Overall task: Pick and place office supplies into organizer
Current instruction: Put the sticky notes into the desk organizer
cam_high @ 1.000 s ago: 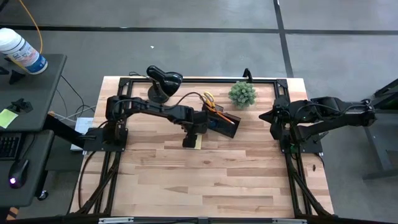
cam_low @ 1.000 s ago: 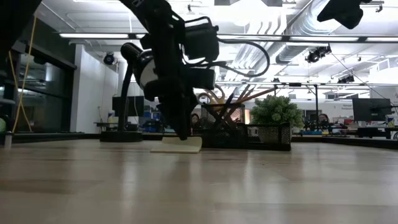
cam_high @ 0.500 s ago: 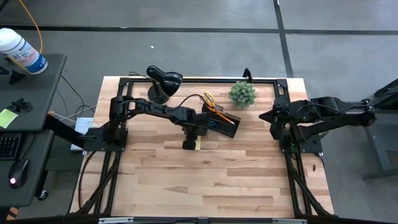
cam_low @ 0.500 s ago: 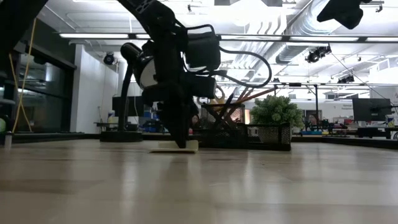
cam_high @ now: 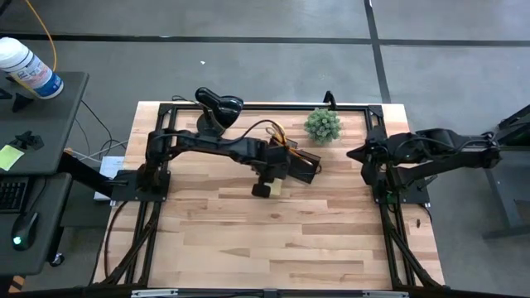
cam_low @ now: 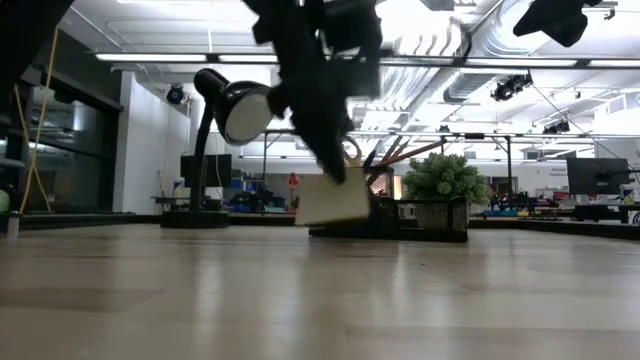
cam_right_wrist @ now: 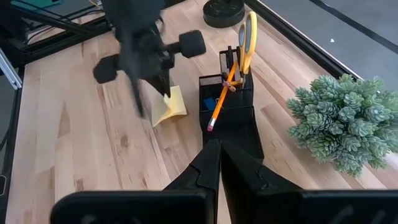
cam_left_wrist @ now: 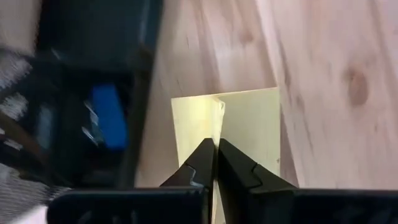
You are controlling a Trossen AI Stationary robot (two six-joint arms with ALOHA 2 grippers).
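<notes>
We judge the yellow sticky-note pad (cam_left_wrist: 231,127) light and floppy, pinched at its edge by the left gripper's (cam_left_wrist: 216,163) closed jaws, probably prone to sag.

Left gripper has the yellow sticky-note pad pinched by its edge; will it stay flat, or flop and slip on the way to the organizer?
The sticky-note pad hangs tilted and bent from the left gripper, so it is probably fairly floppy. It looks thin, likely light. Held only at one edge, it may pivot or slip, so approach the organizer slowly.
</notes>
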